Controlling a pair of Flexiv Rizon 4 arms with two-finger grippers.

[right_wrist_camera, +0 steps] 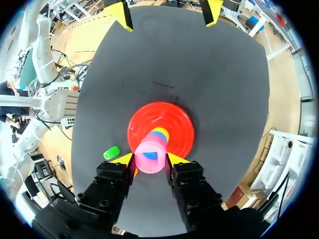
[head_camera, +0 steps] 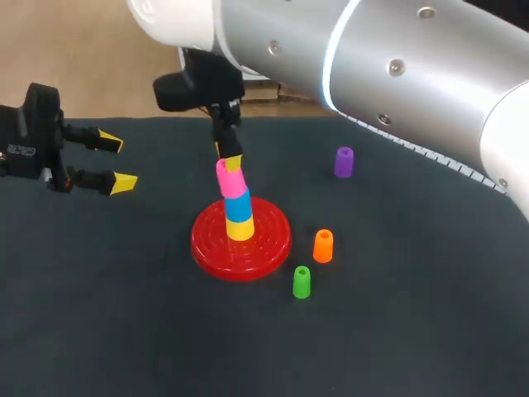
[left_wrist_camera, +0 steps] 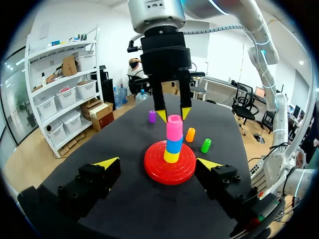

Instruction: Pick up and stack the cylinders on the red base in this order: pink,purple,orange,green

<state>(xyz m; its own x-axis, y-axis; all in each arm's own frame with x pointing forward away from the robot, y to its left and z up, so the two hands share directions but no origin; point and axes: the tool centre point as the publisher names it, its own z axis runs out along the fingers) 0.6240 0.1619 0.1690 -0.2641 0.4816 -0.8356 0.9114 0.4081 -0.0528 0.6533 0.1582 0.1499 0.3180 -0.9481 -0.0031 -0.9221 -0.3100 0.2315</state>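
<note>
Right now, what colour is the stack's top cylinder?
The top cylinder is pink; left wrist view.

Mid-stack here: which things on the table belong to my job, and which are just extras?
Job: red base, pink cylinder, purple cylinder, orange cylinder, green cylinder.
Extras: yellow cylinder, blue cylinder, both stacked under the pink.

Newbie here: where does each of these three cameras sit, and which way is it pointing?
Head view: above and behind the robot, looking down on the table; shows the right arm and left gripper.
Left wrist view: on the left wrist, looking across at the red base; its own open fingers show.
Right wrist view: on the right wrist, looking straight down; the right gripper holds the pink cylinder.
Shared: each wrist view shows the other arm's gripper.
</note>
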